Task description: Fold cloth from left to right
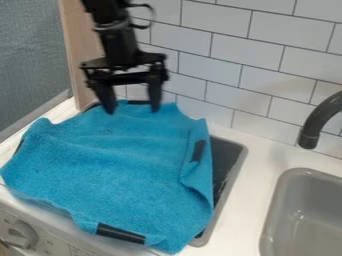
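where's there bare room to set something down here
The white counter between the gray-rimmed tray and the sink is bare. It's crowded back left, where the open gripper hangs over the blue cloth.

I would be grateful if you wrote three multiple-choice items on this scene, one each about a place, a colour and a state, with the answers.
1. In this view, where is the sink?
A. Left of the cloth
B. Right of the cloth
C. Underneath the cloth

2. What colour is the cloth, apart from its dark patches?
A. Red
B. Yellow
C. Blue

3. How are the fingers of the gripper?
A. Spread apart
B. Pressed together
C. Crossed over each other

Answers:
1. B: the basin sits at the lower right, past the cloth's right edge.
2. C: its fabric is bright blue.
3. A: a wide gap separates the two fingertips.
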Robot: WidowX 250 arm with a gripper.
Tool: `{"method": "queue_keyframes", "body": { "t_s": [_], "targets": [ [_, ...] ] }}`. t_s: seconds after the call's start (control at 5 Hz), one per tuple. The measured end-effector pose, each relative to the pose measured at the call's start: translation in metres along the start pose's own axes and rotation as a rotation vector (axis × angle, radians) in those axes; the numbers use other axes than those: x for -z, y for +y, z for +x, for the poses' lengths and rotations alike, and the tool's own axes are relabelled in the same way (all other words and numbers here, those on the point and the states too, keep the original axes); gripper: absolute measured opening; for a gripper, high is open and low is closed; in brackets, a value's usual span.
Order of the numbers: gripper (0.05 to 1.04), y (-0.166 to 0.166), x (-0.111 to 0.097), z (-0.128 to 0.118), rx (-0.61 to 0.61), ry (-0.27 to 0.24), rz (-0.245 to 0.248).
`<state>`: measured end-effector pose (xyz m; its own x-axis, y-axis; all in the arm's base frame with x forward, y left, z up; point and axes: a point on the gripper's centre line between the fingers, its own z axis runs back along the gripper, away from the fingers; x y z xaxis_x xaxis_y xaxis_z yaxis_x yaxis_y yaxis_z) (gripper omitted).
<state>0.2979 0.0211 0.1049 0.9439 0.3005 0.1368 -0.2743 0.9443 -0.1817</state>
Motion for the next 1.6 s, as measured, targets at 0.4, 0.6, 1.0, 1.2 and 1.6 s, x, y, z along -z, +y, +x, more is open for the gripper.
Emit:
{"method": "queue_keyframes", "body": {
  "t_s": [0.4, 0.6, 1.0, 1.2, 1.6],
  "targets": [
    [0.998, -0.035, 0.045, 0.003, 0.033, 0.044, 0.070],
    [0.998, -0.049, 0.065, 0.003, 0.060, 0.058, 0.084],
    [0.998, -0.058, 0.078, 0.000, 0.072, 0.067, 0.115],
    [0.998, -0.059, 0.080, 0.003, 0.074, 0.067, 0.116],
    [0.935, -0.059, 0.089, 0.005, 0.072, 0.091, 0.125]
  ]
}}
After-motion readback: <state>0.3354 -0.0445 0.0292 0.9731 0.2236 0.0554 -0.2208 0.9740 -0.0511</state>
